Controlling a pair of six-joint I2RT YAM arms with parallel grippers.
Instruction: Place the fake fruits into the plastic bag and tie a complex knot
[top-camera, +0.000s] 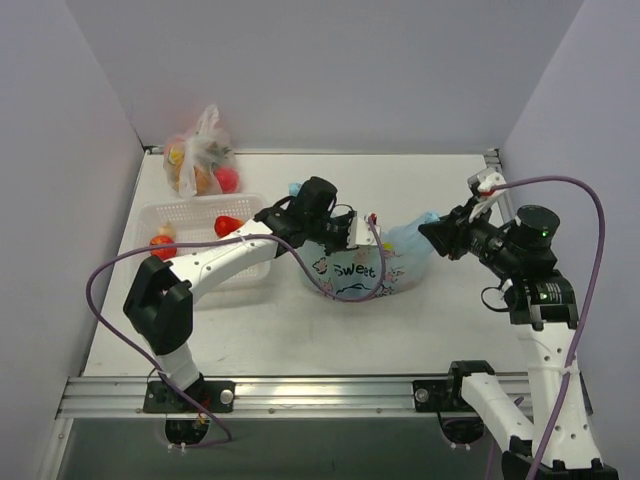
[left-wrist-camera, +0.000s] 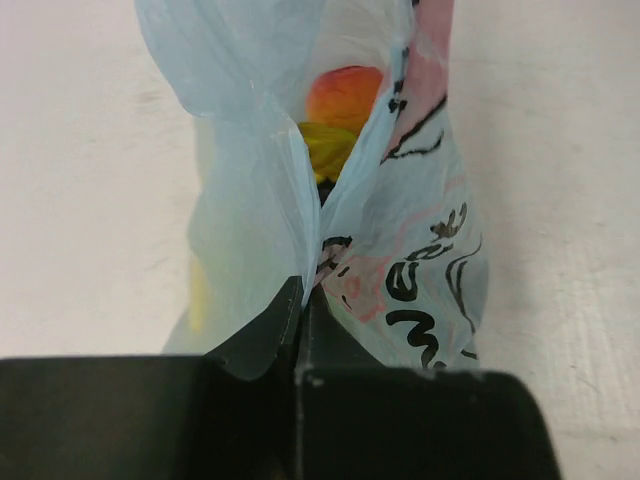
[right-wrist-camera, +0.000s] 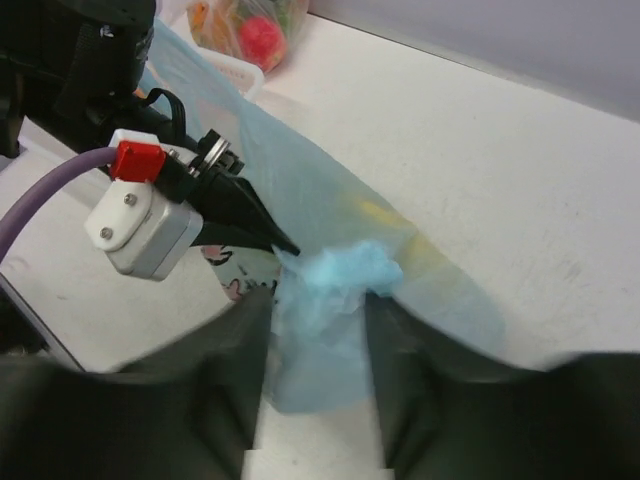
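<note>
The light-blue plastic bag (top-camera: 350, 272) with "Sweet" lettering lies at the table's middle. Through it in the left wrist view show an orange-red fruit (left-wrist-camera: 345, 92) and a yellow fruit (left-wrist-camera: 322, 148). My left gripper (top-camera: 377, 240) is shut on a fold of the bag's plastic (left-wrist-camera: 300, 230), and its tips also show in the right wrist view (right-wrist-camera: 283, 246). A crumpled bunch of light-blue plastic (right-wrist-camera: 340, 275) stands at the bag's right end; I cannot tell whether it is a knot. My right gripper (right-wrist-camera: 317, 300) is open, one finger on each side of that bunch.
A white basket (top-camera: 190, 212) holding red fruits (top-camera: 227, 226) sits at the left. Behind it stands a clear tied bag of orange and red fruits (top-camera: 200, 160). Walls close in the back and both sides. A metal rail (top-camera: 320, 392) runs along the front edge.
</note>
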